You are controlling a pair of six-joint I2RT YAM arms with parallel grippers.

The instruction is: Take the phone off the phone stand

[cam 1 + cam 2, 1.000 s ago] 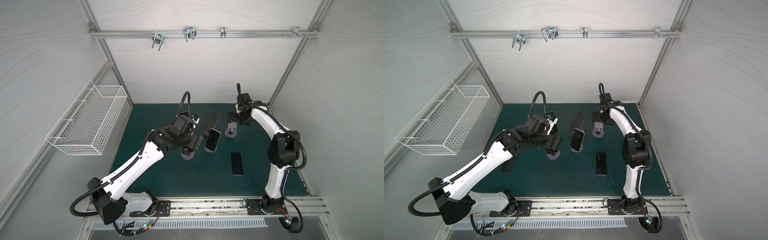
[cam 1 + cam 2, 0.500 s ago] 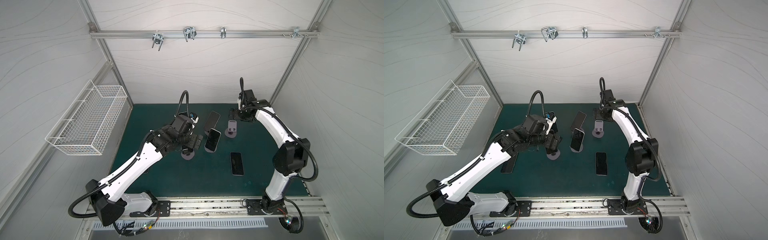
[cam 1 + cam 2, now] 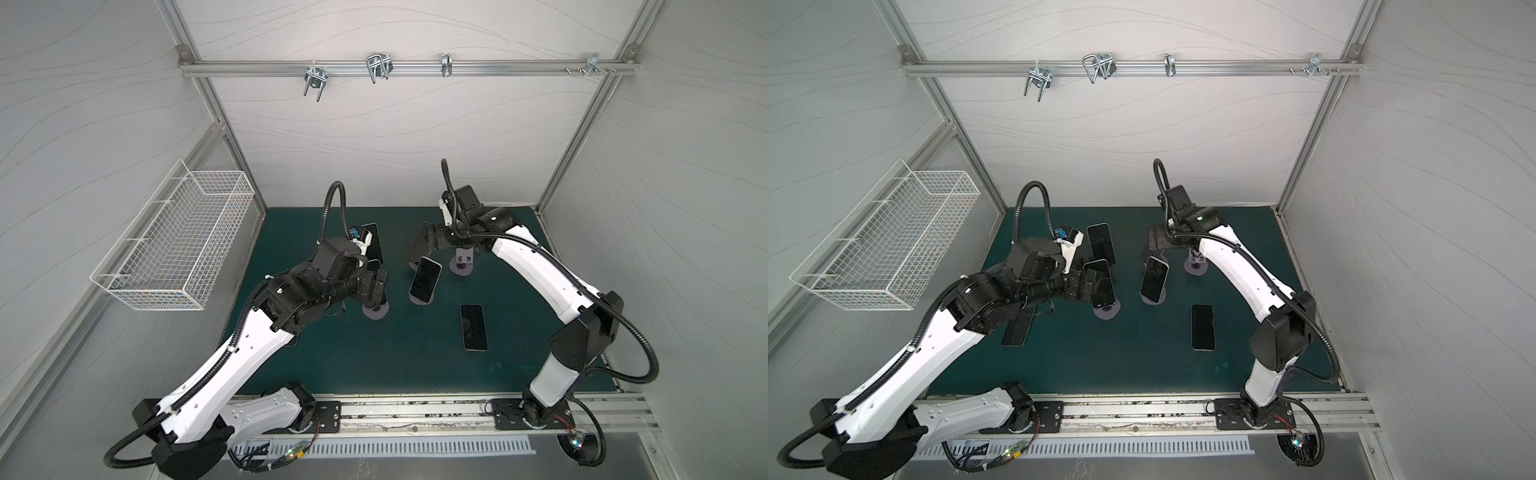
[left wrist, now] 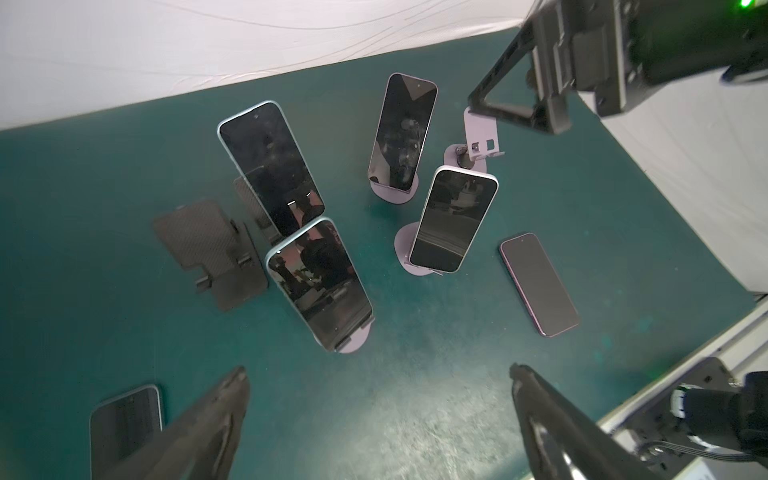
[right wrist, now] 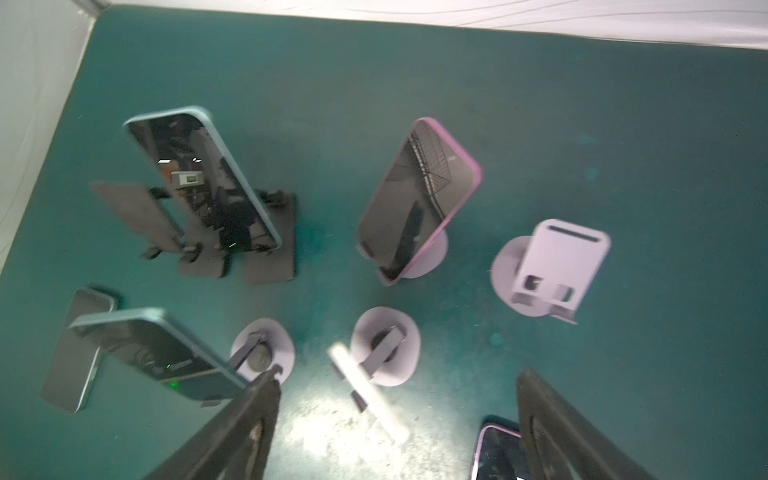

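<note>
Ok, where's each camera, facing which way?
Top views: high in front, facing down at the green mat; left arm, right arm show.
Left wrist: on left arm, facing down at a blue phone; left fingers show.
Right wrist: on right arm, facing down at a pink phone; right fingers show.
Both wrists share the empty purple stand.

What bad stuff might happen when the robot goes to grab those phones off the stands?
1. The right gripper hangs open over the white phone, with an empty purple stand and a pink phone crowded close; a finger might knock one over.
2. The white phone only leans on its round stand; a sideways pull may tip both.
3. A flat phone lies on the mat nearby; a dropped phone could hit it.
</note>
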